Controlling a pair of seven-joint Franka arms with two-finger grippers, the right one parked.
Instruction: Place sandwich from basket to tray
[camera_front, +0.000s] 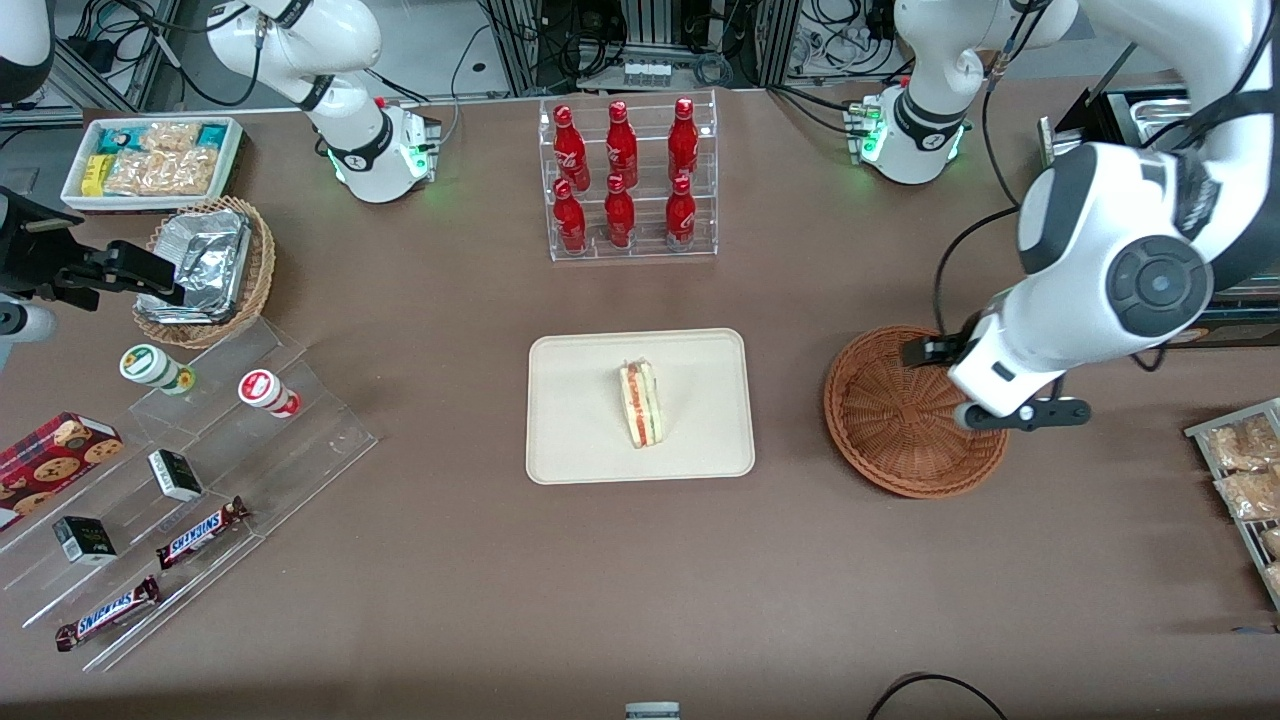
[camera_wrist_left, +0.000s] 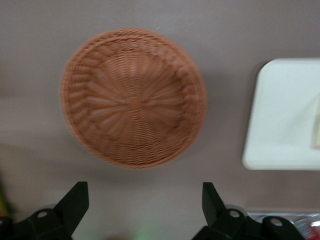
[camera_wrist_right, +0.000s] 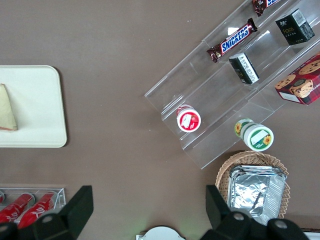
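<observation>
The sandwich (camera_front: 640, 404) lies on its side near the middle of the cream tray (camera_front: 580, 440), at the centre of the worktop (camera_front: 450, 560). Toward the working arm's end sits the round wicker basket (camera_front: 880, 440), with nothing in it. The claw (camera_wrist_left: 145, 205) hangs above the basket, spread wide and holding nothing.

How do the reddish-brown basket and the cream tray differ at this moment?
The basket is round, woven and empty; the tray is a flat, smooth rectangle. The tray holds the sandwich; the basket holds nothing. The open gripper hangs above the basket, not above the tray. Both sit side by side on the table.
</observation>
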